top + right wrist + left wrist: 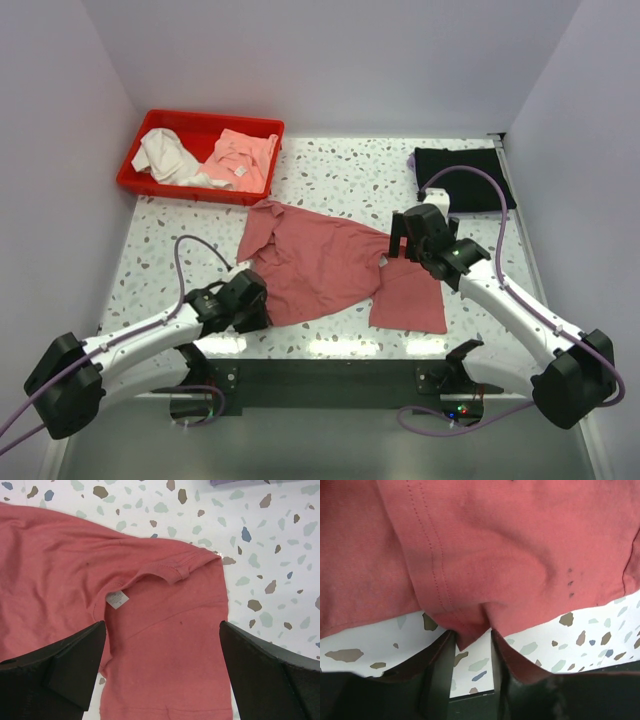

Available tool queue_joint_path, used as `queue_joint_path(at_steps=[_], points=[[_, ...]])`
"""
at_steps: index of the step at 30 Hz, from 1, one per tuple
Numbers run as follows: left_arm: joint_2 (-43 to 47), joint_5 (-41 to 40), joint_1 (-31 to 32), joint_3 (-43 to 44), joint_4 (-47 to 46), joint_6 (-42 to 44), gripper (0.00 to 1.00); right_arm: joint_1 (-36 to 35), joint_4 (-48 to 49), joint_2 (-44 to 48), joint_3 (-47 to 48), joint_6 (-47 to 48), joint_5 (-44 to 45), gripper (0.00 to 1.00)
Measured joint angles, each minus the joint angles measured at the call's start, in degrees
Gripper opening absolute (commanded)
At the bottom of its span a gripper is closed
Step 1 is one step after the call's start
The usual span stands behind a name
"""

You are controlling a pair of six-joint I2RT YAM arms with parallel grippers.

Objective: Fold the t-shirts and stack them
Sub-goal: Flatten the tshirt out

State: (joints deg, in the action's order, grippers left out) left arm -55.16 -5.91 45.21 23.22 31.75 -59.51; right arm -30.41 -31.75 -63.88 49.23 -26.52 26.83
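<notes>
Two t-shirts are lying on the speckled table (340,170). Below the red plastic bin (190,188), the left gripper (252,300) is straddling a double-stitched hem corner of the rose-red t-shirt (320,265). Its jaws are standing narrow either side of the cloth; clamped or not, cannot tell. The shirt, a soft matte knit, is lying rumpled, its long axis running from the bin's right corner down and rightward. The right gripper (405,238) is hovering over the shirt's right end, jaws spread wide. The black t-shirt (465,175), a flat rectangle, is sitting well right of the bin.
</notes>
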Motion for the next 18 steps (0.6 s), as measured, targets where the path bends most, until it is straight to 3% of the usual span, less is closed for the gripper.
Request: queue_joint_path(at_steps=[5,6,7,18], points=[[-1.6,-1.7,0.2,0.3,-1.0,0.1,0.21,0.0,-0.2,0.0,0.0,0.0,0.0,0.99],[-2.0,-1.9,0.2,0.4,-1.1,0.0,0.04,0.0,-0.2,0.0,0.0,0.0,0.0,0.99],[-2.4,-2.1,0.2,0.6,-1.1,0.1,0.0,0.0,-0.3,0.1,0.0,0.0,0.1,0.99],[0.6,-4.8,0.3,1.5,-0.6,0.8,0.0,0.0,-0.9,1.9,-2.2,0.0,0.6,0.99]])
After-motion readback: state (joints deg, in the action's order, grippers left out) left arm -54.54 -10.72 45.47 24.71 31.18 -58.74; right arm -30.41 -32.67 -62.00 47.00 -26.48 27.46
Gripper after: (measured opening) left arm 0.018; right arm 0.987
